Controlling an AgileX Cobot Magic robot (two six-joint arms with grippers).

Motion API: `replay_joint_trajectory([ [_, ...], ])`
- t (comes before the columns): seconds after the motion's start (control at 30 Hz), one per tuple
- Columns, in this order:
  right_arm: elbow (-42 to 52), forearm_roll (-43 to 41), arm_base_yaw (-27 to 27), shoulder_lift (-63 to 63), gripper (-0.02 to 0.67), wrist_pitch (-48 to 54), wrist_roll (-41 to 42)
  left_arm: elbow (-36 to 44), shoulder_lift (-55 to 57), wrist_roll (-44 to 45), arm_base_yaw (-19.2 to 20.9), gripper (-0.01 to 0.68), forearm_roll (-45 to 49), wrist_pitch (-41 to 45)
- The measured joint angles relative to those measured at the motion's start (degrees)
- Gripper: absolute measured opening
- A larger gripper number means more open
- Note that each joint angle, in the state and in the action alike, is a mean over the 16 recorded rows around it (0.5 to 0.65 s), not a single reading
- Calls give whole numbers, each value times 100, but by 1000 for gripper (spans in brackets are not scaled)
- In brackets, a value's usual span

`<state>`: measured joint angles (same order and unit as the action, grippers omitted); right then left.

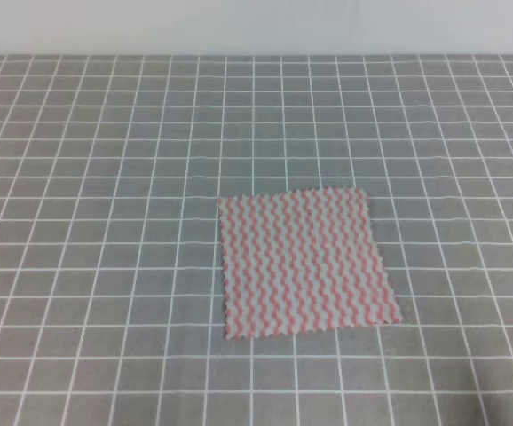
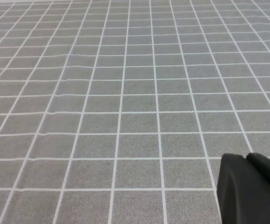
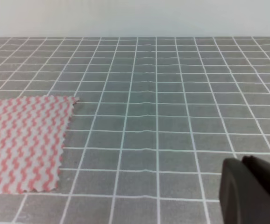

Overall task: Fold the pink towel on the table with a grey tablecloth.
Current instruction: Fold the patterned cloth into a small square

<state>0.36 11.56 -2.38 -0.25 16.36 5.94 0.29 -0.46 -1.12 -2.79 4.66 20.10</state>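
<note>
The square pink-and-white wavy-striped towel [image 1: 305,264] lies flat and unfolded on the grey, white-gridded tabletop [image 1: 106,222]. Left claw [image 2: 252,189] and right claw [image 3: 252,191] are away from the cloth; whether either is apart or together, I cannot tell.

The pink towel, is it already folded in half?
No, in the exterior high view the pink towel lies spread flat as one open square on the grey tablecloth, with all four pinked edges showing.

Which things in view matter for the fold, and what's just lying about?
For the job:
- pink towel, lying flat and unfolded
- table with a grey tablecloth beneath it

Lying about:
- nothing else visible; only a dark gripper part at each wrist view's lower right corner
</note>
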Motion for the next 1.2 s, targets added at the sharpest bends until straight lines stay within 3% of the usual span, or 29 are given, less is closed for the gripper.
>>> replay_joint_trajectory([
  [1.2,18,186,0,-1,-18,-16,-1,0,7,-6,0,-1,18,-77],
])
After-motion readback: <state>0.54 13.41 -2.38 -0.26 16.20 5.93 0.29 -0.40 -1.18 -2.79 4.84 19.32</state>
